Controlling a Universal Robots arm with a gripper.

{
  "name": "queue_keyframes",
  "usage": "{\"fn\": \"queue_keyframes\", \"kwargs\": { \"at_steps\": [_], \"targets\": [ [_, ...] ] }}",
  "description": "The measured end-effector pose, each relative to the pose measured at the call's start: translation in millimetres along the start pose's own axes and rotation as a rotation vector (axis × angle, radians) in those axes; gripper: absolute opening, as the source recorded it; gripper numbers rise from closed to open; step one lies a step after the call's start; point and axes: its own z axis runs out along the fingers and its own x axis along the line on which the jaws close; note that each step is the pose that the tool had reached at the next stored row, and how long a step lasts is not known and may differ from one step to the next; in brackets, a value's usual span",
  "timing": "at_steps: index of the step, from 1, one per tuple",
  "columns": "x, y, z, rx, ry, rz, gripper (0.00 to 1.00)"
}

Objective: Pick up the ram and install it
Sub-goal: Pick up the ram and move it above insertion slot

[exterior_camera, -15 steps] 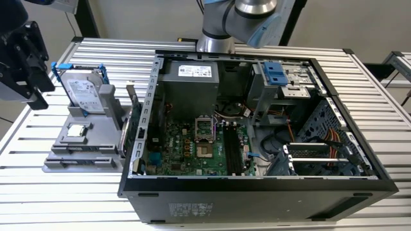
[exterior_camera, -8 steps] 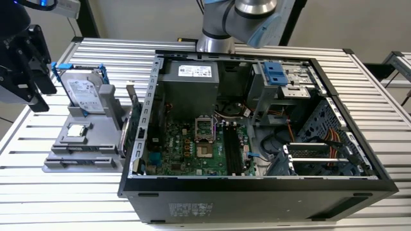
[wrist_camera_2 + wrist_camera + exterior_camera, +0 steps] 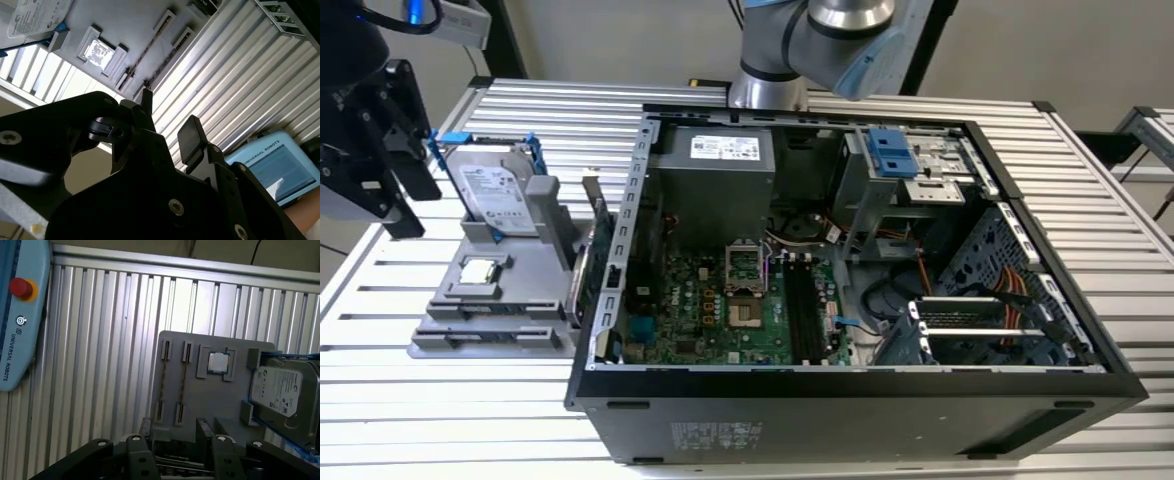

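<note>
The tool (image 3: 174, 427) hangs over the slatted surface (image 3: 100, 365), its two black fingers (image 3: 202, 429) well apart with nothing between them. Just past them the ram (image 3: 164, 385) stands on edge in a slot of the grey holder (image 3: 220, 400), near a square processor (image 3: 218, 362) and a hard drive (image 3: 280, 390). Farther off, the exterior view shows the open computer case (image 3: 854, 400).
</note>
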Motion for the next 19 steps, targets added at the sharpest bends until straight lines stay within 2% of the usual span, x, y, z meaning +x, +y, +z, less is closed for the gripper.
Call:
{"fn": "queue_keyframes", "kwargs": {
  "at_steps": [11,19],
  "targets": [
    [-1.3,-0.1,5.8,-0.0003,0.0021,0.013,1.00],
    [-1.4,-0.1,9.8,-0.0011,0.0023,0.040,1.00]
  ]
}}
